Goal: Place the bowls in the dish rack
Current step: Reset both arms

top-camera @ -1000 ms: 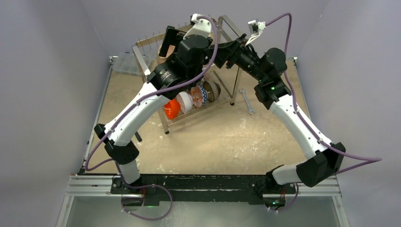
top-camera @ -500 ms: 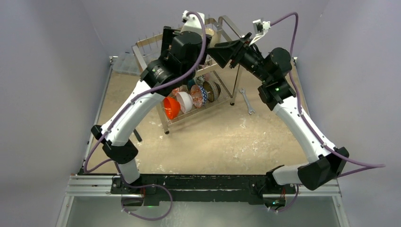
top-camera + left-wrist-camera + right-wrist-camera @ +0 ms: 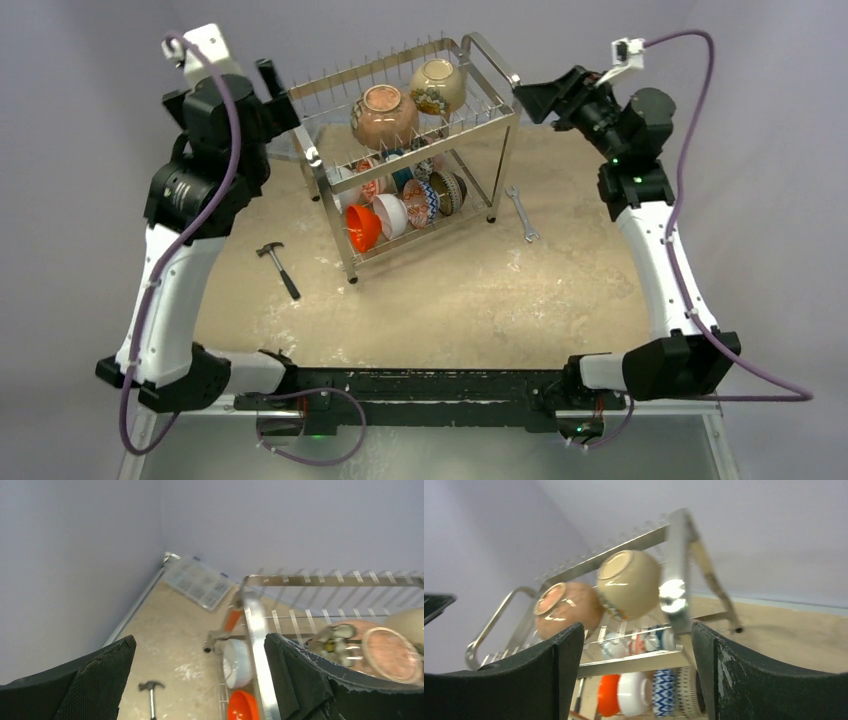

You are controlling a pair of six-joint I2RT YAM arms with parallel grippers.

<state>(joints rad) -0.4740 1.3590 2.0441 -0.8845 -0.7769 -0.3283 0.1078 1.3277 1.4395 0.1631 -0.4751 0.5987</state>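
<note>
Two tan bowls (image 3: pixel 384 112), upper centre, in dish rack (image 3: pixel 470 133): likely slick, breakable; take by rim. Left fingers (image 3: pixel 100 680), right fingers (image 3: pixel 754 680) gaped wide, empty.

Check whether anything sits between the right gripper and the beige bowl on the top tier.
Yes: the rack's end handle stands between the right gripper and the beige bowl, crossing its right edge in the wrist view.

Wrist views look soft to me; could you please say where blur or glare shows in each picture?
Left wrist: the dish rack rail and bowls are smeared; right wrist: blurred too, with a glare spot on the rack's metal; top external: sharp, evenly lit.
</note>
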